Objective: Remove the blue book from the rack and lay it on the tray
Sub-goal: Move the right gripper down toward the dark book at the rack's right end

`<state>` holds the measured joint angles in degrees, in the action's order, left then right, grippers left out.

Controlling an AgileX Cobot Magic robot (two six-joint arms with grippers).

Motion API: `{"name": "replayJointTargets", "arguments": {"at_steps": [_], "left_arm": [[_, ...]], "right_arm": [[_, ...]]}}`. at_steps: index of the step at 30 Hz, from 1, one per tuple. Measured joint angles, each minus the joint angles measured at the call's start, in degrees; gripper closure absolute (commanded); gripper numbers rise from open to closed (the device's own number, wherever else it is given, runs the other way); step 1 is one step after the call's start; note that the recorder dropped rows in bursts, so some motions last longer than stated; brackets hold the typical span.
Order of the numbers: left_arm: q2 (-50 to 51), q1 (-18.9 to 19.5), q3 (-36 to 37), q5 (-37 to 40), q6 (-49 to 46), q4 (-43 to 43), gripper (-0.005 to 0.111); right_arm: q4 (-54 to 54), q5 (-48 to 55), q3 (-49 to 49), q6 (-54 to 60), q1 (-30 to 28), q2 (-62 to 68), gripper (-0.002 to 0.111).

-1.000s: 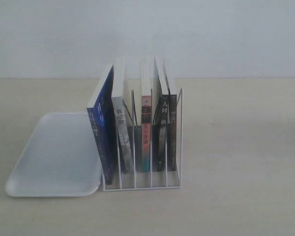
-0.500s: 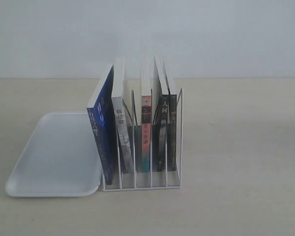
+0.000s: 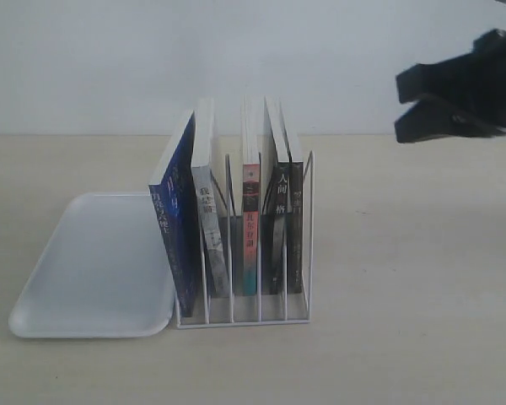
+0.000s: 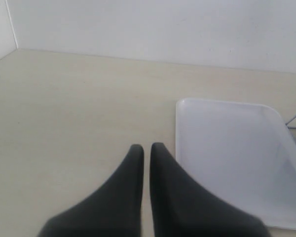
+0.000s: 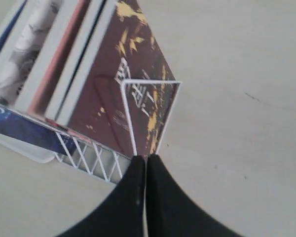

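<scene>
The blue book (image 3: 179, 226) stands in the leftmost slot of the white wire rack (image 3: 244, 316), leaning left over the tray's edge. The frosted tray (image 3: 93, 270) lies flat just left of the rack. My right gripper (image 3: 399, 106) hangs shut and holding nothing, high up to the right of the rack. In the right wrist view its shut fingertips (image 5: 146, 158) sit by the rack's (image 5: 130, 106) near corner, with the blue book (image 5: 19, 127) at the far side. My left gripper (image 4: 146, 146) is shut and holds nothing, beside the tray (image 4: 237, 148).
Several other books fill the rack: a grey-spined one (image 3: 211, 236), a red-and-teal one (image 3: 250, 228) and black-spined ones (image 3: 285, 228). A maroon cover (image 5: 123, 64) faces my right gripper. A white wall runs behind the pale tabletop (image 3: 405, 295).
My right gripper has come into the exterior view at the upper right. The books, rack and tray have not moved.
</scene>
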<state>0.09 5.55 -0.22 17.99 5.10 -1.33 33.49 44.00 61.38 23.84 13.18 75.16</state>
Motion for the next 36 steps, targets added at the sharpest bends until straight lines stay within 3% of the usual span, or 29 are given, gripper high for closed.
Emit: {"name": "replayJointTargets", "arguments": {"at_steps": [6,8,27,31,36], "left_arm": [[0.0,0.0,0.0,0.0,0.0,0.0,0.103],[0.0,0.0,0.0,0.1,0.0,0.0,0.103],[0.0,0.0,0.0,0.1,0.0,0.0,0.103],[0.0,0.0,0.0,0.1,0.0,0.0,0.103],[0.0,0.0,0.0,0.1,0.0,0.0,0.103]], "right_arm": [[-10.0,-0.5,11.9,-7.9,9.0,8.5,0.08],[-13.1,-0.7,14.0,-10.7,11.0,11.0,0.076],[-17.5,-6.4,16.2,-20.1,12.7,17.4,0.076],[-16.3,-6.7,16.2,-20.9,12.7,17.4,0.056],[-15.5,-6.9,16.2,-21.3,13.1,17.7,0.058]]}}
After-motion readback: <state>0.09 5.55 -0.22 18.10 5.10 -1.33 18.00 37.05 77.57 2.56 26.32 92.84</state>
